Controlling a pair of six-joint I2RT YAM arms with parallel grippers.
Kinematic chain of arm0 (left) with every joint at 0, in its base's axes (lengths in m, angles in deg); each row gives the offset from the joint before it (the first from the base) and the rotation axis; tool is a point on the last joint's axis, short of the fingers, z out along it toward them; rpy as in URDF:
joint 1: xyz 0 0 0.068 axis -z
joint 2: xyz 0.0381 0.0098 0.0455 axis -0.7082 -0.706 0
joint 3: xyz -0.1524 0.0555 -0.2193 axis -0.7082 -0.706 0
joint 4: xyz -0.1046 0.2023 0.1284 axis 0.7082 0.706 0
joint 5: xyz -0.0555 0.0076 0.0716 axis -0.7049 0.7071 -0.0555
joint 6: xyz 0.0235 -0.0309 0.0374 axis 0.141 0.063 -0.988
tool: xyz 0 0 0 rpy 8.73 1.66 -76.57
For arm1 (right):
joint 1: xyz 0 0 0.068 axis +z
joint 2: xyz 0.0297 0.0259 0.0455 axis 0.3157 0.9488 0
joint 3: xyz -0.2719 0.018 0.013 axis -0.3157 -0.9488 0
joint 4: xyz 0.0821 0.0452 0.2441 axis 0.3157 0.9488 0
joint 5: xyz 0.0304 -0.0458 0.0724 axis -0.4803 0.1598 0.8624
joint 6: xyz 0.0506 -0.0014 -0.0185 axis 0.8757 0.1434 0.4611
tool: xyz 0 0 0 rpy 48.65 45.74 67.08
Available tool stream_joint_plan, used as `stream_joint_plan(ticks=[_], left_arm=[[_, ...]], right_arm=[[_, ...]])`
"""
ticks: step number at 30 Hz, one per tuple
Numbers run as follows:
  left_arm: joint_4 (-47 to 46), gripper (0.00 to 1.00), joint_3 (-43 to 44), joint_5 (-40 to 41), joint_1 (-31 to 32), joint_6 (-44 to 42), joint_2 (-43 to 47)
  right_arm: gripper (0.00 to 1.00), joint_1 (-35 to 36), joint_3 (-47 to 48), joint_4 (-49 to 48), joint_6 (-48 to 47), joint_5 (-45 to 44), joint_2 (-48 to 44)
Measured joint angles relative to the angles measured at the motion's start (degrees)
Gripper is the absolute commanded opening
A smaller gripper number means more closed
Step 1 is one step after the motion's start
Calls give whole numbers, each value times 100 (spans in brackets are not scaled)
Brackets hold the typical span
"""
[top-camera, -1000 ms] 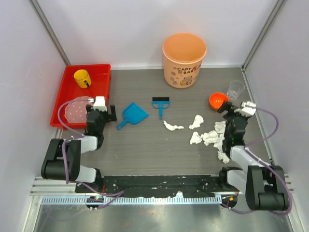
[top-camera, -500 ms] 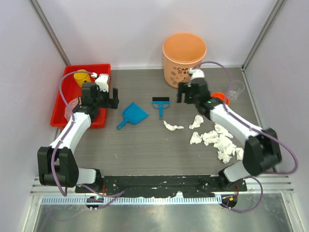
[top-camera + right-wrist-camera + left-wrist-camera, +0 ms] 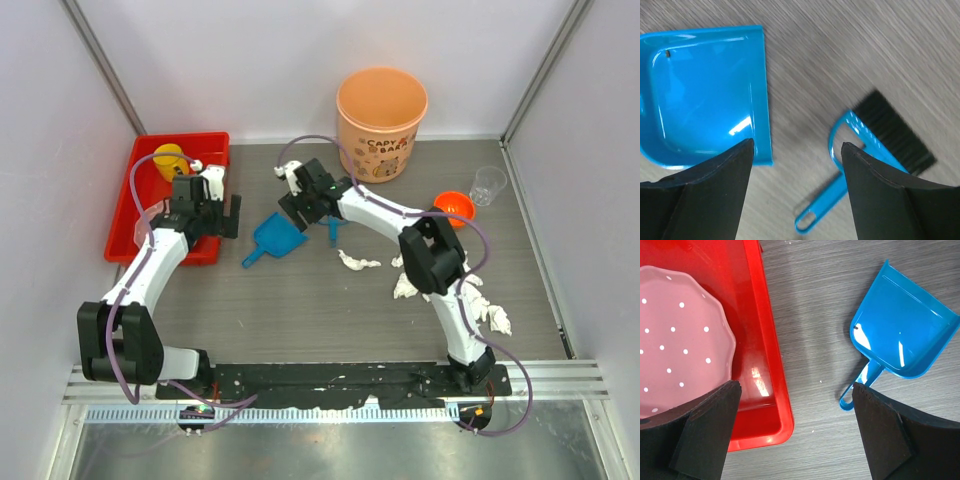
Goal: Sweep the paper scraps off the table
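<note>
Several white paper scraps (image 3: 358, 262) lie on the dark wood-grain table (image 3: 300, 320) right of the middle; the right arm covers some of them. My right gripper (image 3: 308, 198) is open and empty, hovering between a blue dustpan (image 3: 275, 238) and a blue hand brush (image 3: 333, 222). Its wrist view shows the dustpan (image 3: 705, 95) at the left, the brush (image 3: 880, 140) at the right, and the open gripper (image 3: 796, 150) over bare table between them. My left gripper (image 3: 205, 215) is open and empty over the red tray's right edge. In its wrist view the gripper (image 3: 796, 390) is left of the dustpan (image 3: 900, 330).
A red tray (image 3: 190, 137) at the far left holds a yellow cup (image 3: 168, 160) and a pink speckled plate (image 3: 675, 340). An orange bucket (image 3: 382, 120) stands at the back. An orange bowl (image 3: 455, 207) and a clear cup (image 3: 489, 183) sit at the far right. White walls surround the table.
My right arm has swung left, from in front of the bucket to over the dustpan and brush. My left gripper has shifted slightly nearer. The scraps have not moved.
</note>
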Motion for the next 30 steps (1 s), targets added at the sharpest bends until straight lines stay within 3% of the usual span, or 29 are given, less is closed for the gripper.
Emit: stream_joint_plan(ticks=[4, 11, 23, 29, 30], left_arm=[[66, 97, 0, 42, 0, -4, 22], [79, 97, 0, 44, 0, -4, 44], [81, 97, 0, 44, 0, -2, 42], [81, 97, 0, 42, 0, -2, 42], [81, 97, 0, 42, 0, -2, 42]], right_arm=[[54, 79, 962, 527, -507, 125, 723], [49, -50, 1207, 1034, -691, 138, 955], [47, -144, 1198, 1097, -693, -63, 979], [34, -144, 1333, 1012, -748, -61, 1215], [27, -144, 1340, 999, -772, -66, 1233]])
